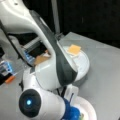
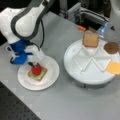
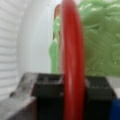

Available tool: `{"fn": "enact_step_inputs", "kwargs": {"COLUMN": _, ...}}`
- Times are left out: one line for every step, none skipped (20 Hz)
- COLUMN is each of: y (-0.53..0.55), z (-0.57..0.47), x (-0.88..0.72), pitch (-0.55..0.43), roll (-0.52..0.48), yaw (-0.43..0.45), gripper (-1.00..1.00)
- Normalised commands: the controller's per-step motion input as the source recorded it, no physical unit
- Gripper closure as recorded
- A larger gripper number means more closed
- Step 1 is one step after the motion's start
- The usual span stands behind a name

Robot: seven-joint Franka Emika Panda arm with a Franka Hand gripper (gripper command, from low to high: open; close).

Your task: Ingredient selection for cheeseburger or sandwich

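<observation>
In a front view my gripper (image 2: 35, 65) hangs over the white plate (image 2: 51, 75), shut on the red round disc (image 2: 36, 70), which stands on edge. The disc touches or sits just above the green lettuce piece (image 2: 40, 76), which lies on a tan bread square. In the wrist view the red disc (image 3: 72, 57) runs upright between my black fingers (image 3: 47, 88), with the lettuce (image 3: 100, 37) behind it and a bread edge (image 3: 58, 15) showing. On the sectioned tray (image 2: 75, 75) lie a bread square (image 2: 90, 40), a dark patty (image 2: 111, 47) and an orange cheese square (image 2: 114, 67).
My arm fills most of a front view, where the cheese square (image 1: 74, 49), the tray rim (image 1: 86, 63) and part of the plate (image 1: 91, 111) show. Boxes and an orange item (image 2: 81, 28) sit behind the tray.
</observation>
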Motion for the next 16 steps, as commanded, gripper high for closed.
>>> {"fn": "enact_step_inputs", "kwargs": {"y": -0.03, "z": -0.03, "x": 0.0, "pitch": -0.073, "roll": 0.194, "yaw": 0.095, "gripper": 1.0}}
{"fn": "enact_step_inputs", "kwargs": {"y": -0.04, "z": -0.04, "x": 0.0, "pitch": -0.076, "roll": 0.192, "yaw": 0.095, "gripper": 1.0}}
{"fn": "enact_step_inputs", "kwargs": {"y": -0.04, "z": -0.03, "x": -0.01, "pitch": -0.082, "roll": 0.184, "yaw": 0.098, "gripper": 1.0}}
{"fn": "enact_step_inputs", "kwargs": {"y": -0.05, "z": -0.03, "x": -0.01, "pitch": -0.086, "roll": 0.181, "yaw": 0.102, "gripper": 1.0}}
{"fn": "enact_step_inputs", "kwargs": {"y": -0.05, "z": -0.03, "x": -0.01, "pitch": -0.088, "roll": 0.18, "yaw": 0.103, "gripper": 1.0}}
{"fn": "enact_step_inputs", "kwargs": {"y": -0.06, "z": -0.03, "x": -0.01, "pitch": -0.087, "roll": 0.181, "yaw": 0.107, "gripper": 1.0}}
{"fn": "enact_step_inputs", "kwargs": {"y": -0.07, "z": -0.02, "x": -0.01, "pitch": -0.084, "roll": 0.179, "yaw": 0.114, "gripper": 1.0}}
{"fn": "enact_step_inputs", "kwargs": {"y": -0.08, "z": -0.02, "x": -0.02, "pitch": -0.082, "roll": 0.179, "yaw": 0.12, "gripper": 1.0}}
{"fn": "enact_step_inputs", "kwargs": {"y": -0.1, "z": -0.02, "x": -0.02, "pitch": -0.082, "roll": 0.179, "yaw": 0.123, "gripper": 1.0}}
{"fn": "enact_step_inputs", "kwargs": {"y": -0.11, "z": -0.02, "x": -0.02, "pitch": -0.082, "roll": 0.179, "yaw": 0.123, "gripper": 1.0}}
{"fn": "enact_step_inputs", "kwargs": {"y": -0.11, "z": -0.02, "x": -0.02, "pitch": -0.081, "roll": 0.179, "yaw": 0.127, "gripper": 1.0}}
{"fn": "enact_step_inputs", "kwargs": {"y": -0.12, "z": -0.02, "x": -0.02, "pitch": -0.081, "roll": 0.18, "yaw": 0.128, "gripper": 1.0}}
{"fn": "enact_step_inputs", "kwargs": {"y": -0.12, "z": -0.02, "x": -0.02, "pitch": -0.08, "roll": 0.18, "yaw": 0.127, "gripper": 1.0}}
{"fn": "enact_step_inputs", "kwargs": {"y": -0.12, "z": -0.03, "x": -0.02, "pitch": -0.077, "roll": 0.18, "yaw": 0.124, "gripper": 1.0}}
{"fn": "enact_step_inputs", "kwargs": {"y": -0.13, "z": -0.03, "x": -0.01, "pitch": -0.074, "roll": 0.181, "yaw": 0.119, "gripper": 1.0}}
{"fn": "enact_step_inputs", "kwargs": {"y": -0.12, "z": -0.03, "x": -0.01, "pitch": -0.07, "roll": 0.181, "yaw": 0.113, "gripper": 1.0}}
